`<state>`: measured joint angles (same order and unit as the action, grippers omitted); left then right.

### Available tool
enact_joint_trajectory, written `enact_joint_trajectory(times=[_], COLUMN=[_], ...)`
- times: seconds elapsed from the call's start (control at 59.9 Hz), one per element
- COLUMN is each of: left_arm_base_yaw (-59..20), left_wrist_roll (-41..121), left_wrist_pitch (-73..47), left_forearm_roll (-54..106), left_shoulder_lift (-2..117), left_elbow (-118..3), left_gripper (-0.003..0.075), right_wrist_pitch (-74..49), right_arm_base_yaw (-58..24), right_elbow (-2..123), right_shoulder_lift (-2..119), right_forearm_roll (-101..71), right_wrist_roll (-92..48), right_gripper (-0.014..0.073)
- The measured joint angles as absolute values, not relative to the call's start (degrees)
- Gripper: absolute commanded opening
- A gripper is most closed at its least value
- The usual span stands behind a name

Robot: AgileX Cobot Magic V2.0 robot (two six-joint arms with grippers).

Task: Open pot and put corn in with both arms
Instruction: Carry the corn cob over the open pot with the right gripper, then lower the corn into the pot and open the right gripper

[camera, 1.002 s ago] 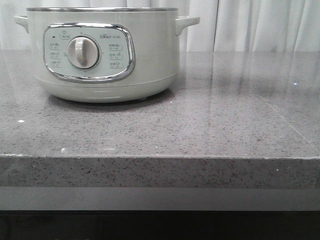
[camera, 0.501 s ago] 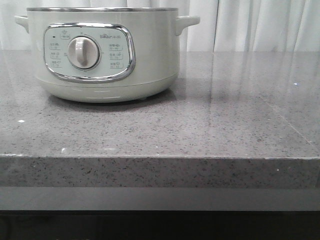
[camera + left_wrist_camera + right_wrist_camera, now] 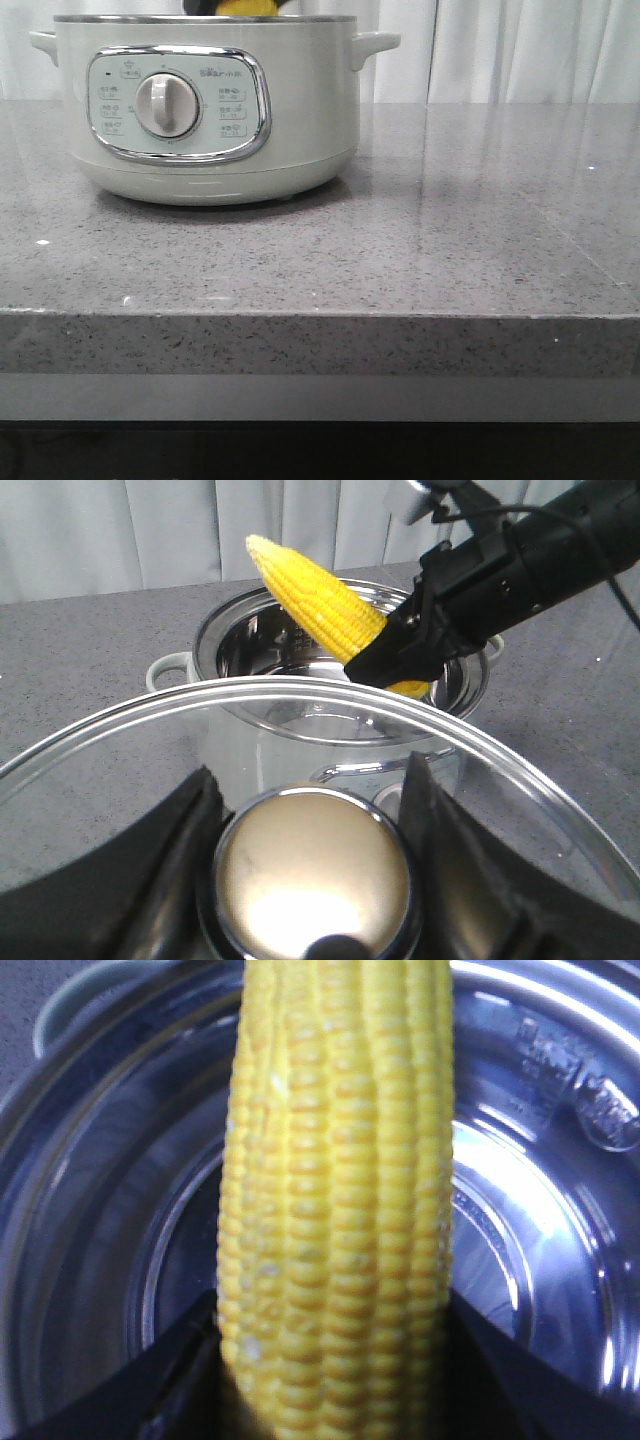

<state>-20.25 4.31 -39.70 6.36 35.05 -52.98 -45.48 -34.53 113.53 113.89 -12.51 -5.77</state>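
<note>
The pale greenish-white pot [image 3: 205,105] stands open at the back left of the counter. In the left wrist view its steel inside [image 3: 300,650] shows bare. My left gripper [image 3: 310,805] is shut on the chrome knob [image 3: 312,875] of the glass lid [image 3: 520,765] and holds the lid off the pot. My right gripper [image 3: 395,655] is shut on the thick end of the yellow corn [image 3: 315,600] and holds it tilted over the pot's mouth. In the right wrist view the corn [image 3: 335,1210] fills the middle between the fingers, above the steel bowl [image 3: 540,1220]. The corn [image 3: 246,6] just shows over the rim in the front view.
The grey speckled counter [image 3: 420,250] stretches to the right of the pot, with its front edge [image 3: 320,315] near me. White curtains [image 3: 520,50] hang behind. The pot's side handles [image 3: 372,45] stick out.
The corn and a dark bit of the right gripper have come into the front view above the pot's rim. The pot has not moved.
</note>
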Motion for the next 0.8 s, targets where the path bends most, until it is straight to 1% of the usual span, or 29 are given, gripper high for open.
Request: enact_joint_trajectory(times=[0.267, 0.401, 0.451, 0.668, 0.735, 0.802], left_arm_base_yaw=[-20.2, -20.2, -20.2, -20.2, -20.2, -20.2], left_wrist_roll=[4.3, 4.3, 4.3, 4.3, 4.3, 4.3], left_wrist_pitch=[-39.7, -39.7, -39.7, -39.7, -39.7, -39.7], left_forearm_roll=[6.4, 6.4, 6.4, 6.4, 6.4, 6.4], left_shoulder_lift=[35.0, 35.0, 35.0, 35.0, 35.0, 35.0], left_elbow=[-53.0, -53.0, -53.0, -53.0, -53.0, -53.0], left_gripper=[0.0242, 0.0242, 0.0242, 0.0242, 0.0242, 0.0242], right_wrist_pitch=[-45.6, -46.9, -47.3, -48.4, -48.4, -48.4], right_arm_base_yaw=[-34.5, -34.5, -34.5, -34.5, -34.5, -34.5], right_elbow=[113.5, 113.5, 113.5, 113.5, 113.5, 113.5], right_shoulder_lift=[115.8, 116.1, 116.1, 116.1, 116.1, 116.1], right_forearm_roll=[-12.1, -12.0, -12.0, -12.0, -12.0, -12.0], right_wrist_roll=[-5.8, -5.8, -5.8, -5.8, -5.8, -5.8], right_gripper=[0.0361, 0.0376, 0.0396, 0.0556, 0.0586, 0.0594])
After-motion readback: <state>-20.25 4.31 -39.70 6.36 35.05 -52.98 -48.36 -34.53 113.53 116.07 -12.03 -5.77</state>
